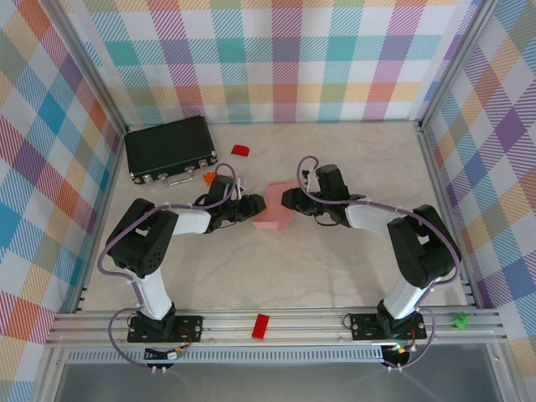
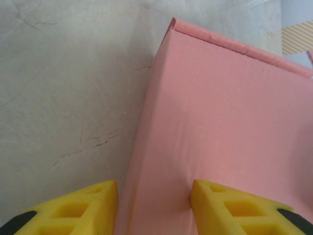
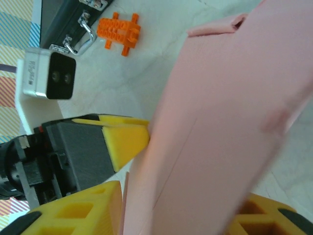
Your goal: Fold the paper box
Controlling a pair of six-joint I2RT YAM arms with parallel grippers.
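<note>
Pale-pink card marks out the paper box (image 1: 272, 216), which lies near the middle of the table (image 1: 335, 268), well in front of the black case (image 1: 170, 149) at the far left. A small orange block (image 1: 208, 177) sits just in front of the case, and a red block (image 1: 240, 151) lies to its right.

The box is directly between the two arms. The left gripper (image 1: 255, 205) meets its left end, and the right gripper (image 1: 287, 198) meets its far right corner.

In the left wrist view the box (image 2: 220, 122) fills the right half of the picture. Its long left edge runs down between the left gripper's (image 2: 154, 196) yellow fingers (image 2: 73, 210). One finger is over the bare table just beside the box's side wall. The other rests on the box's broad pink face, where the card dents slightly. Whether these jaws are clamped on the edge or only straddle it cannot be told.

In the right wrist view the pink card (image 3: 220, 122) rises steeply across the picture and fills the gap in the right gripper (image 3: 178, 205). Both of its yellow fingers (image 3: 73, 210) are against the card, but it has not yet closed on the box. Beyond the card a yellow finger of the left arm (image 3: 124, 139) touches the box's far side.
</note>
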